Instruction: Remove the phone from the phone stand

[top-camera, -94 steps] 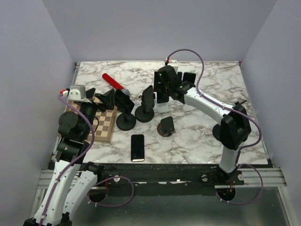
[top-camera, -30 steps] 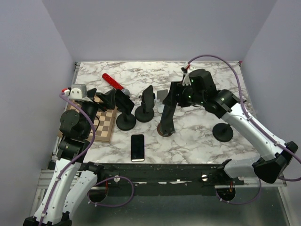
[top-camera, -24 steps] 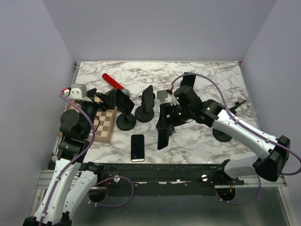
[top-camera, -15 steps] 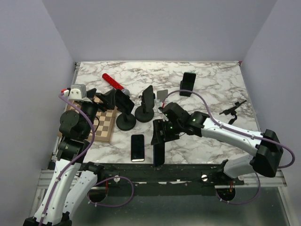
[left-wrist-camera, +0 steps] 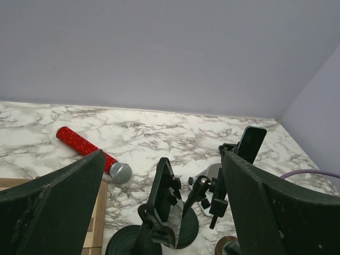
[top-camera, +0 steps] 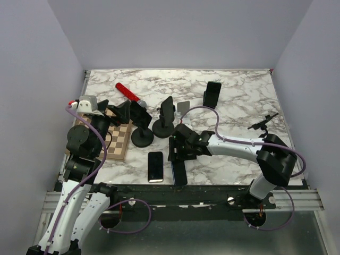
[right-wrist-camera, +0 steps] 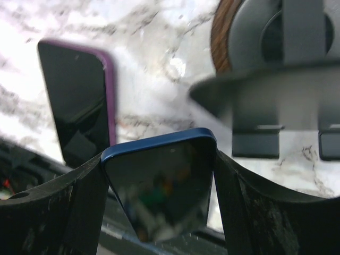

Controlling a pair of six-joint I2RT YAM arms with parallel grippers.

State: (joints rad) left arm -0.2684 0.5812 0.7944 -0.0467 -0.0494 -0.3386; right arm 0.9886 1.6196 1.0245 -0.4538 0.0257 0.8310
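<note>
The right gripper [right-wrist-camera: 159, 178] is clasping a blue phone [right-wrist-camera: 162, 191] by its two long edges, one finger pressing each side, and holding it at the near edge of the marble table [top-camera: 239, 95]. The phone is sitting clear of the grey phone stand [right-wrist-camera: 265, 101] just behind it. A purple-cased phone [right-wrist-camera: 79, 101] is lying flat beside it. The left gripper [left-wrist-camera: 162, 175] is hanging wide open near the checkerboard [top-camera: 119, 139].

Stands [top-camera: 162, 127] crowd the tabletop [top-camera: 239, 111] just behind the right end effector [top-camera: 178, 160]; a flat phone [top-camera: 155, 166] lies close on its left. Rightward, marble lies open.
</note>
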